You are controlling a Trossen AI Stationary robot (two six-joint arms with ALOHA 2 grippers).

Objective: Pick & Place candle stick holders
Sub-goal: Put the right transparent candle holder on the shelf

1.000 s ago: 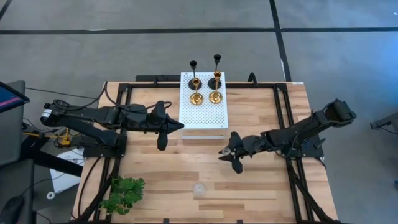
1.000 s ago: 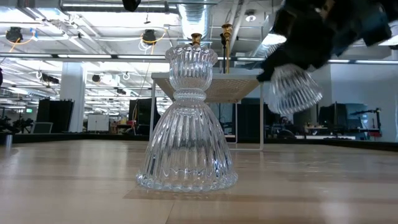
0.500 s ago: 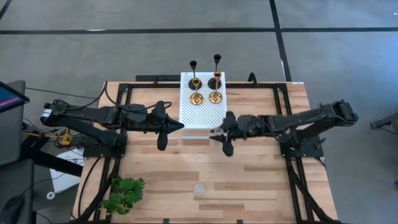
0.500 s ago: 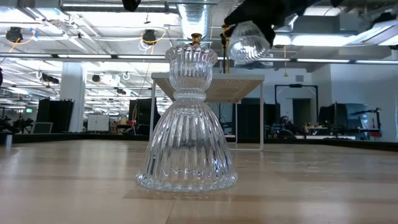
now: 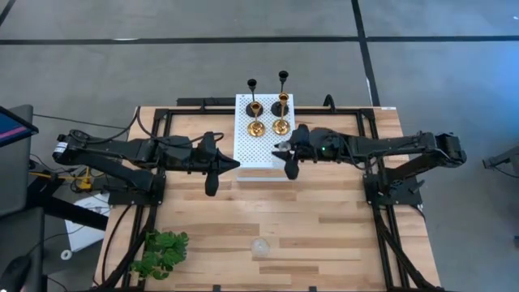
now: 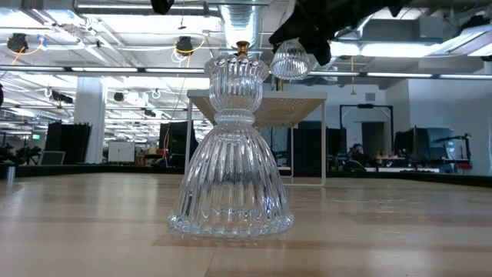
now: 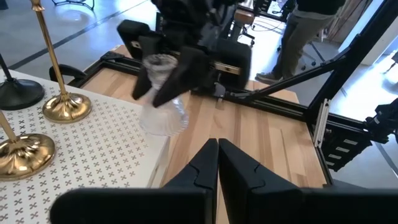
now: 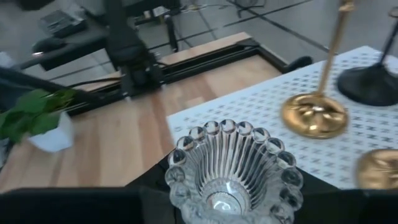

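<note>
My right gripper (image 5: pixel 286 154) is shut on a clear glass holder (image 7: pixel 163 99) above the near right part of the white perforated board (image 5: pixel 263 139). The same holder shows in the low view (image 6: pixel 290 60) and the right wrist view (image 8: pixel 233 165). A second glass holder (image 5: pixel 259 247) stands upright on its wide base near the table's front edge. Two gold holders (image 5: pixel 255 127) (image 5: pixel 280 126) and two black ones (image 5: pixel 252 85) (image 5: pixel 283 78) stand on the board's far end. My left gripper (image 5: pixel 214 166) is shut and empty, left of the board. My right gripper pinches the glass holder between its two fingers (image 7: pixel 181 73), at the narrow part above the flared base (image 7: pixel 163 119). The fingers come from the table's right, slanting down. The holder is lifted clear of the board and hangs below the fingers, wide end lowest, a little tilted.
A green leafy plant (image 5: pixel 160 253) sits at the table's near left corner. A black frame (image 5: pixel 369 122) runs round the table's far and right sides. Bare wood lies between the board and the standing glass holder.
My right gripper has carried the glass holder from the middle of the table toward the far edge and left, and now stands over the white board's near right part. The holder has stayed clear of the table throughout. My left arm has kept still.
</note>
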